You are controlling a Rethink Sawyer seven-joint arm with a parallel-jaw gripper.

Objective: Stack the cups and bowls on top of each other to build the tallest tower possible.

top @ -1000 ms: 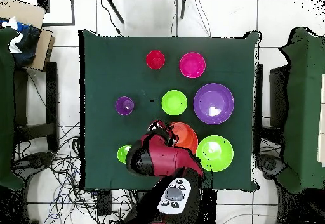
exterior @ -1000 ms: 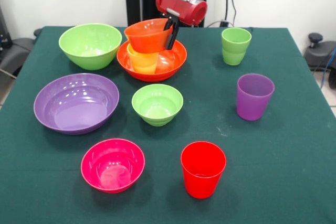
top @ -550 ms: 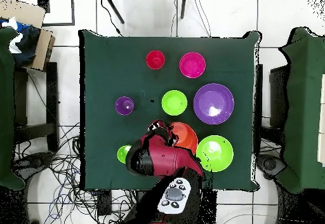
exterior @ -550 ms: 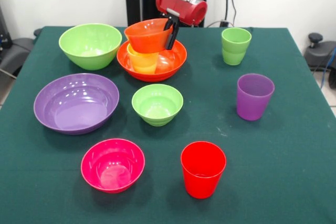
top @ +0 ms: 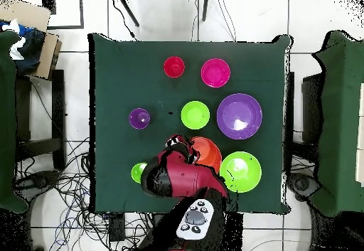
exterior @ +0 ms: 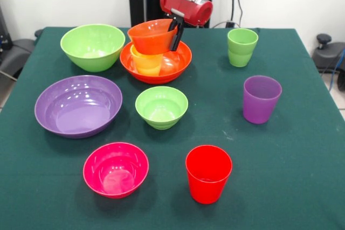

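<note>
Nothing has changed over the last second: the red and black gripper [exterior: 176,33] stays in the same place, pinching the right rim of the small glossy orange plastic bowl [exterior: 152,36], and no other piece has moved. I judge that this pause is the moment of setting down, before the release.

The small orange bowl sits on the mouth of the yellow plastic tumbler [exterior: 146,62], which stands upright inside the large glossy orange bowl [exterior: 175,63] at the far middle of the green cloth-covered table [exterior: 291,149]. So the tower has three pieces (the bowl on top looks a little tilted, I cannot tell whether it rests fully).

Still single are:
- the large lime green bowl [exterior: 92,46], far left;
- the large purple bowl [exterior: 78,105], left;
- the small lime green bowl [exterior: 161,106], in the middle;
- the small magenta-pink bowl [exterior: 115,168], near;
- the red tumbler [exterior: 208,173], near;
- the purple tumbler [exterior: 261,98], right;
- the light green tumbler [exterior: 241,47], far right.

In the overhead view the arm covers part of the stack.
</note>
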